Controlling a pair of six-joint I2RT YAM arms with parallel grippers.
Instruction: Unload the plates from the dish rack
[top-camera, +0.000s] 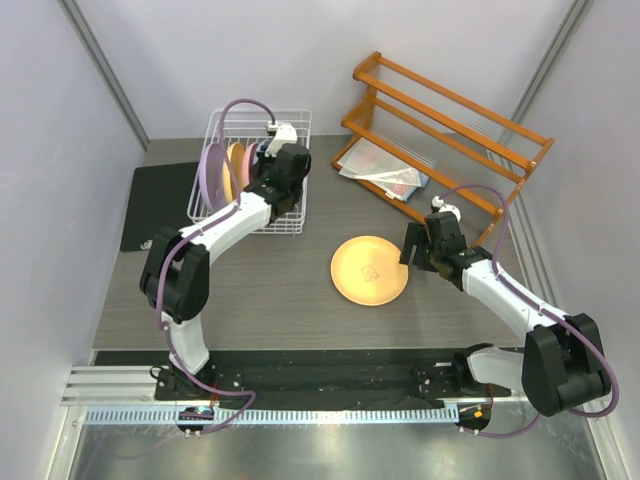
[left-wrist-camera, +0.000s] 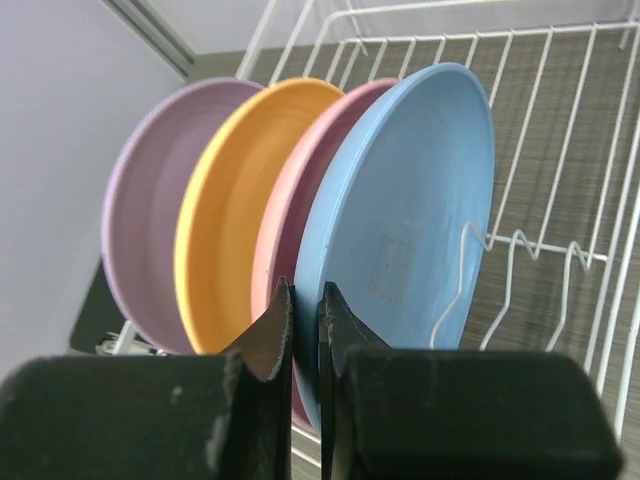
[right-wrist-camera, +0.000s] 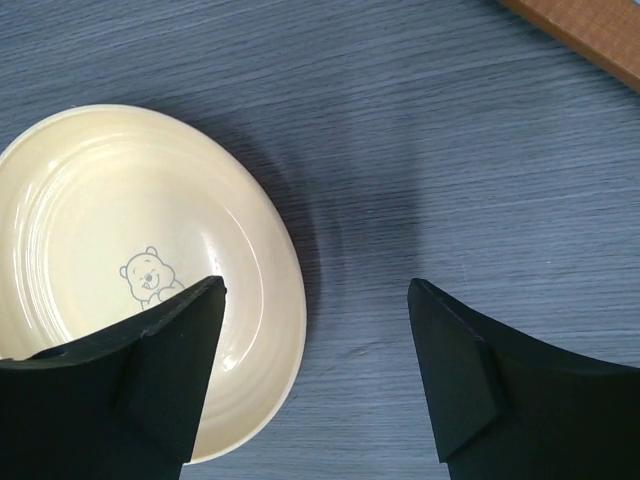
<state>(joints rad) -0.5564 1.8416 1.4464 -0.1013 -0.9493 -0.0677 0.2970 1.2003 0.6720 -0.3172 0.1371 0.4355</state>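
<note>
The dish rack (top-camera: 290, 120) is sitting at 11 o'clock on the table (top-camera: 300, 320), with four plates (left-wrist-camera: 230, 200) standing on edge in it in a row. The end plate (left-wrist-camera: 400, 200) is standing at the row's 3 o'clock end, its rim lying between the fingers of the left gripper (left-wrist-camera: 305, 290). A mat (top-camera: 155, 205) is lying at the rack's 9 o'clock. A fifth plate (top-camera: 368, 270) is lying flat at the rack's 4 o'clock, with the right gripper (top-camera: 412, 250) hanging at its 3 o'clock edge. A shelf rack (top-camera: 450, 110) is standing at 1 o'clock.
</note>
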